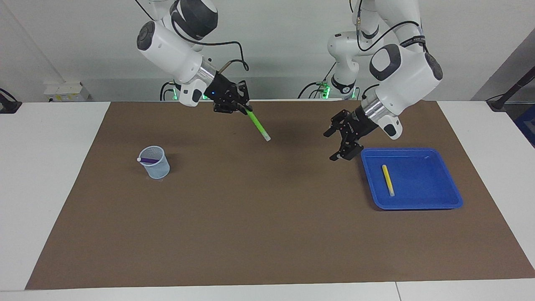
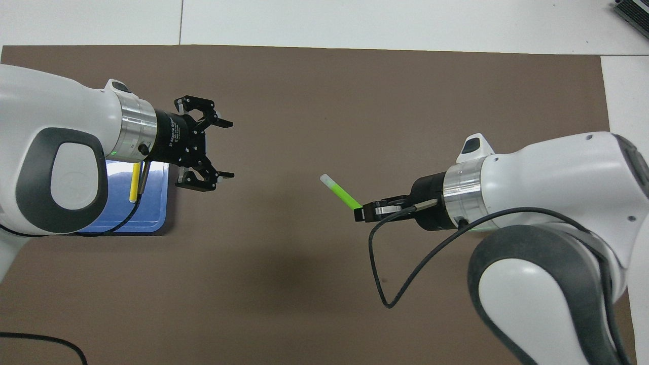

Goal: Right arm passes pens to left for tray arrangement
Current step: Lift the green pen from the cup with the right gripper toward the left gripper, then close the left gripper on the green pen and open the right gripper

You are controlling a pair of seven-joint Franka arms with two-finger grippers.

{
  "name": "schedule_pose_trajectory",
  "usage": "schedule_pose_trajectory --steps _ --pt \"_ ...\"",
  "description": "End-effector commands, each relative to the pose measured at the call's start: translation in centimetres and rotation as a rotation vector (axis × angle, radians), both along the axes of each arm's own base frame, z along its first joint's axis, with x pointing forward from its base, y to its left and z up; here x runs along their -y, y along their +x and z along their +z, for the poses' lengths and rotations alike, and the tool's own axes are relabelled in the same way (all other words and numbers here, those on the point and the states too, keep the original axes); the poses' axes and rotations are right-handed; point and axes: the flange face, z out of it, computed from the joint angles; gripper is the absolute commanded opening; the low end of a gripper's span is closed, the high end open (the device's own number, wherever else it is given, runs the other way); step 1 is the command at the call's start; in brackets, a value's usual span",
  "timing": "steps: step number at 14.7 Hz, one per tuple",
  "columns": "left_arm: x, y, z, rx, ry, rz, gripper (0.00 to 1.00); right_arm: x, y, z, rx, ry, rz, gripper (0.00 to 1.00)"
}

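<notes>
Right gripper (image 1: 243, 109) clenched on green pen (image 1: 259, 126) over the mat (image 1: 259, 217); left gripper (image 1: 336, 142) spread wide, empty, beside blue tray (image 1: 453, 196).

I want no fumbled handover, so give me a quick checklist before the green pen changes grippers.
1. Right gripper shut on green pen: ok.
2. Left gripper open to receive: ok.
3. Pen's whitish tip points toward the left gripper: ok.
4. Grippers close enough to hand over: not ok, a gap remains over the mat.
5. Blue tray has room beside the yellow pen: ok.
6. Purple pen waits in the mesh cup: ok.
</notes>
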Motion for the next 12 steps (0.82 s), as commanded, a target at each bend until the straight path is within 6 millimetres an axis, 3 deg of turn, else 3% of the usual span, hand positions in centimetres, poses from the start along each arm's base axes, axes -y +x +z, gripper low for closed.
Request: schedule_pose_trajectory --steps 1,5,8,12 --pt "1.5 -1.8 2.5 0.015 -0.030 0.042 0.98 -1.5 -0.8 0.3 0.017 0.047 -0.078 0.00" --pt "5.8 -4.2 2.3 0.127 -0.039 -0.210 0.98 -4.4 -1.8 0.0 0.045 0.076 -0.149 0.00" --pt "8.0 -5.2 2.3 0.168 -0.086 -0.244 0.98 -5.2 -2.2 0.1 0.039 0.079 -0.156 0.00" --pt "8.3 -7.0 1.1 0.199 -0.112 -0.344 0.97 -5.2 -2.2 0.0 0.034 0.076 -0.158 0.00"
